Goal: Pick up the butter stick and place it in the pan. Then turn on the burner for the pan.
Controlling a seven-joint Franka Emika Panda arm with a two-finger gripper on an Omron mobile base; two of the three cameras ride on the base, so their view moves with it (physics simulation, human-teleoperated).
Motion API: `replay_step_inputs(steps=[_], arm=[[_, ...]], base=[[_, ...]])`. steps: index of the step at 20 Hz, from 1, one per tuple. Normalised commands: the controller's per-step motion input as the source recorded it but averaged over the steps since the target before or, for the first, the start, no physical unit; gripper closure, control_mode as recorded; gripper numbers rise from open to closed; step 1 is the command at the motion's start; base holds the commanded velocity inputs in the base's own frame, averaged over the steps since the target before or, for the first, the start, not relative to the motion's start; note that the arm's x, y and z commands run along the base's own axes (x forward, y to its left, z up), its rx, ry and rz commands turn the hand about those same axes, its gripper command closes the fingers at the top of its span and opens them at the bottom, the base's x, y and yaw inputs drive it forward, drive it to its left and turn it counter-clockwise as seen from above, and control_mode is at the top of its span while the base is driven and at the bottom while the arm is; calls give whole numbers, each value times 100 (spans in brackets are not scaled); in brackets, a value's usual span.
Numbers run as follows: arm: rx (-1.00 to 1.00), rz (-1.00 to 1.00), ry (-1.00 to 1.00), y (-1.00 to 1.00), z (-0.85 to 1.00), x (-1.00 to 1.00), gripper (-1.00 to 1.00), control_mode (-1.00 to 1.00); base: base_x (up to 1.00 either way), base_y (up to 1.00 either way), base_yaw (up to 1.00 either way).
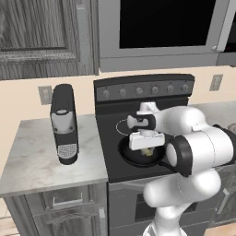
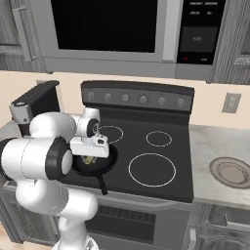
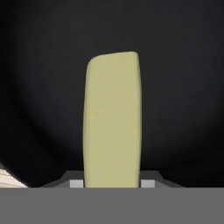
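Over the black pan [image 1: 138, 156], the tool [image 1: 146, 148] stood clamped on the butter stick [image 3: 112, 120], probably ready to release it inside.

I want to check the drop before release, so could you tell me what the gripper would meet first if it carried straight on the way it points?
The gripper, holding the butter stick, points down into the pan; the pan's black floor looks first in line, though the remaining gap is unclear.
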Motion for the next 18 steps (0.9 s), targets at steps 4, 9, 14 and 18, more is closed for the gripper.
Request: replay_step_inputs(steps=[4, 9, 14, 18], arm=[[0, 0, 0, 0, -20, 8, 100, -100], [0, 0, 0, 0, -21, 10, 100, -100], [0, 0, 0, 0, -21, 6, 100, -100], [0, 0, 0, 0, -17, 5, 100, -100]], base=[[0, 0, 0], [0, 0, 0], [0, 0, 0], [0, 0, 0]])
